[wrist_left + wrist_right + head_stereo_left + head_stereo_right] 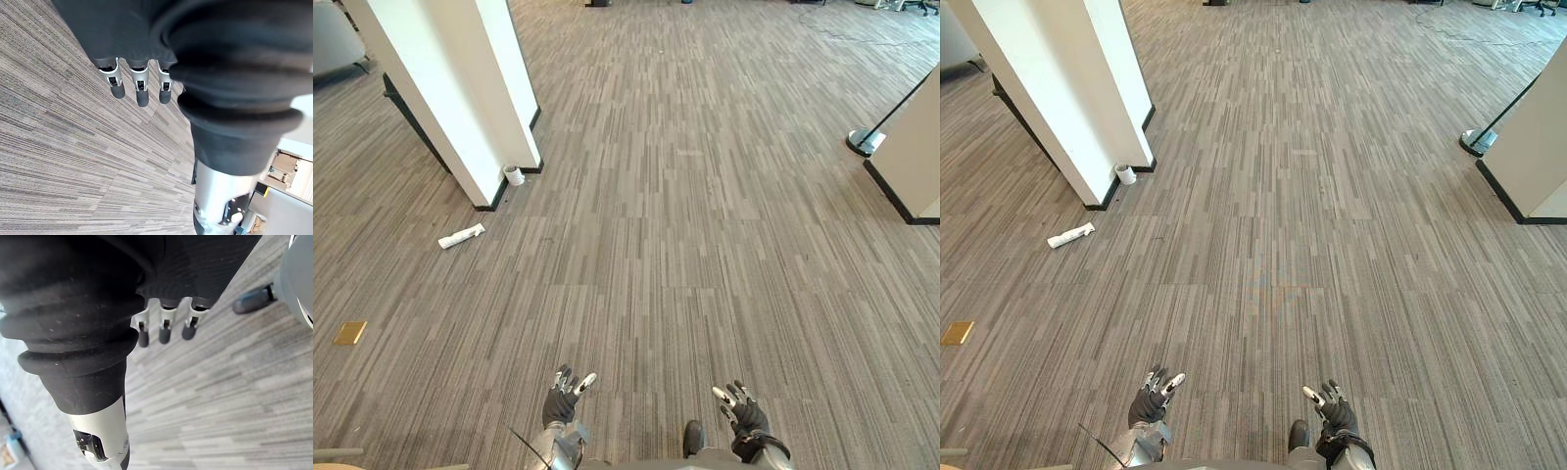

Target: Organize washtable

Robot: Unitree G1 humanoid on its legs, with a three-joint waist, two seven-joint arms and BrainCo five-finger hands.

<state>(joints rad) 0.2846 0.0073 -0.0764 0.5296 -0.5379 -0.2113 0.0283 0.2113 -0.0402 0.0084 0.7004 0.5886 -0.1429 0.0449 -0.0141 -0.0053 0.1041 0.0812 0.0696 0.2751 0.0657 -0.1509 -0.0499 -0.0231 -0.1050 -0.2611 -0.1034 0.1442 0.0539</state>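
Seen from the head, a small brass plate (350, 333) is set flat into the carpet (705, 245) at about 8 o'clock, near the left edge. A sliver of something pale shows in the corner at 7 o'clock, too little to tell what it is. At 9 o'clock a white tube (461, 236) lies on its side on the carpet, well apart from everything else. Up from it, at 10 to 11 o'clock, stands a broad white pillar (450, 88) with a black skirting. A small white cup (514, 175) stands upright just beside the pillar's near corner. Whether the cup touches the pillar I cannot tell.

The left hand (563, 397) hangs low at about 6:30, over bare carpet. Its fingers (142, 90) are loosely spread and nearly straight, and it holds nothing. In its wrist view only carpet lies past the dark tips.

The middle of the room, from 6 up to 12 o'clock, is grey striped carpet.

The right hand (744, 411) hangs at about 5 o'clock, level with the left one and well apart from it. Its fingers (164, 330) are likewise relaxed and parted, and nothing is in its grasp.

At 2 o'clock a round stand base (865, 143) rests on the carpet with a thin dark pole leaning up from it. Just beside it, at 3 o'clock, is the corner of a pale wall (915, 147) with black skirting.
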